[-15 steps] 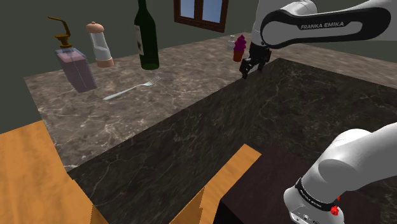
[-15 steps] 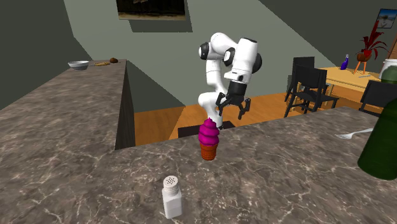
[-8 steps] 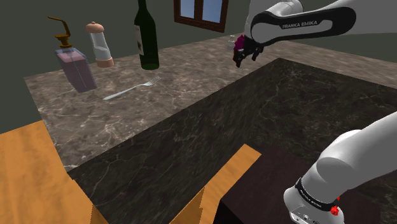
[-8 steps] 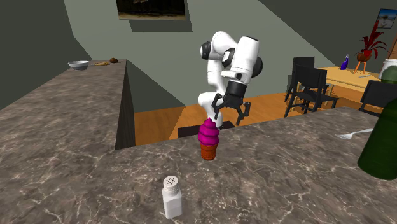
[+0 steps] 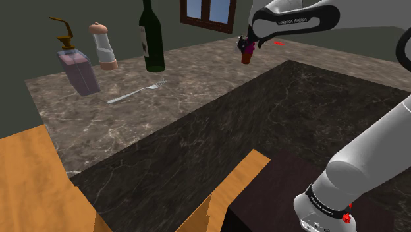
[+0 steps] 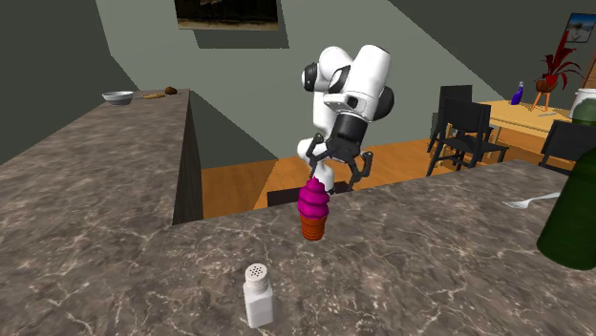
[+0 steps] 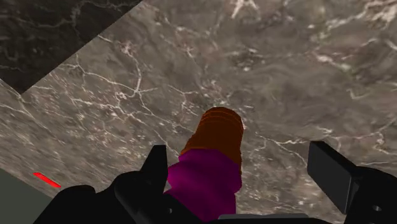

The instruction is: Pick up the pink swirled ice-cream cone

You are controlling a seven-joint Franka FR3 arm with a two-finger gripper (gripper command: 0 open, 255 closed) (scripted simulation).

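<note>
I see the gripper (image 6: 331, 178) spread wide, hanging just above the cone (image 6: 312, 210) in the middle of the second exterior view. The cone stands upright on the marble counter (image 6: 430, 258), a magenta swirl on an orange base (pink is generous). From the wrist, the cone (image 7: 213, 149) sits between the fingers (image 7: 158, 167), nearer one than the other. I cannot tell whether that one touches it. In the shoulder view the gripper (image 5: 247, 46) is upper right of centre, over the cone (image 5: 246, 58). A shaker (image 6: 258, 294) stands lower middle, apart.
</note>
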